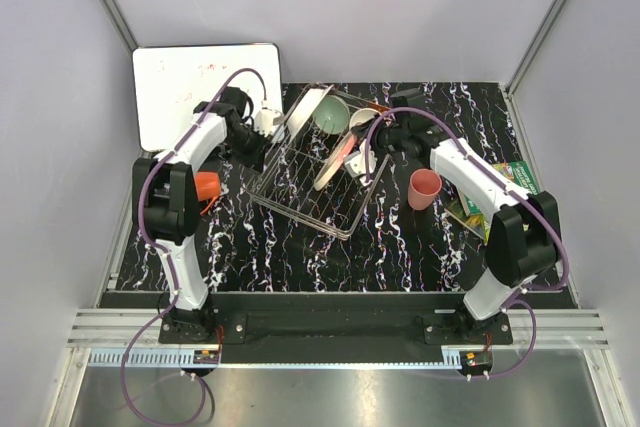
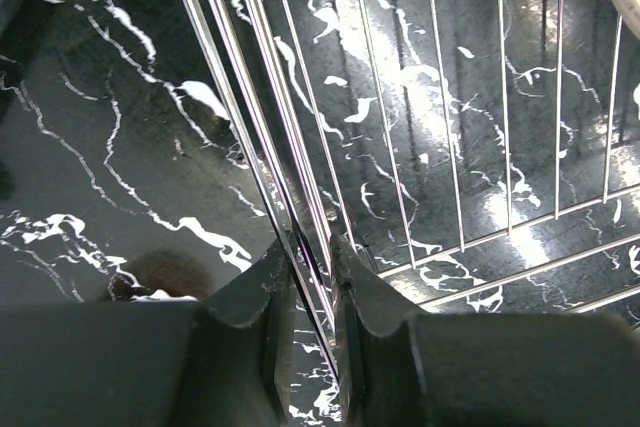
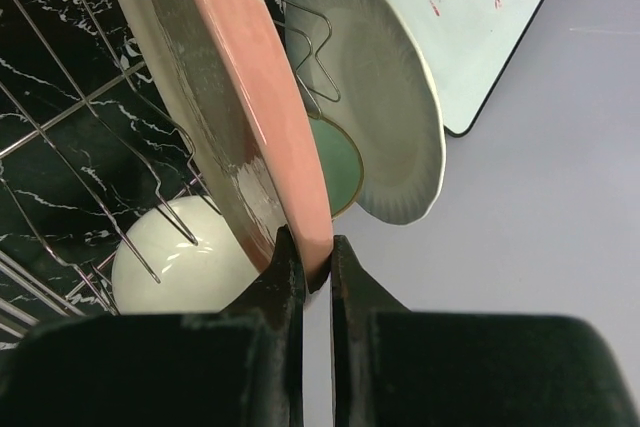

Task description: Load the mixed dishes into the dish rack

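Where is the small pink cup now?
In the top view, the small pink cup sits on the table just right of the dish rack, beside the right arm.

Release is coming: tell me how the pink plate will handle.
The pink plate looks rigid and glazed, probably slippery where the right end effector pinches its rim. On edge in the dish rack, it could tip sideways.

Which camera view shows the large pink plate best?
The right wrist view: the pink plate is close and large, its rim pinched in the right tool. The top external view shows it only small, tilted in the dish rack. The left wrist view shows rack wires, not the plate.
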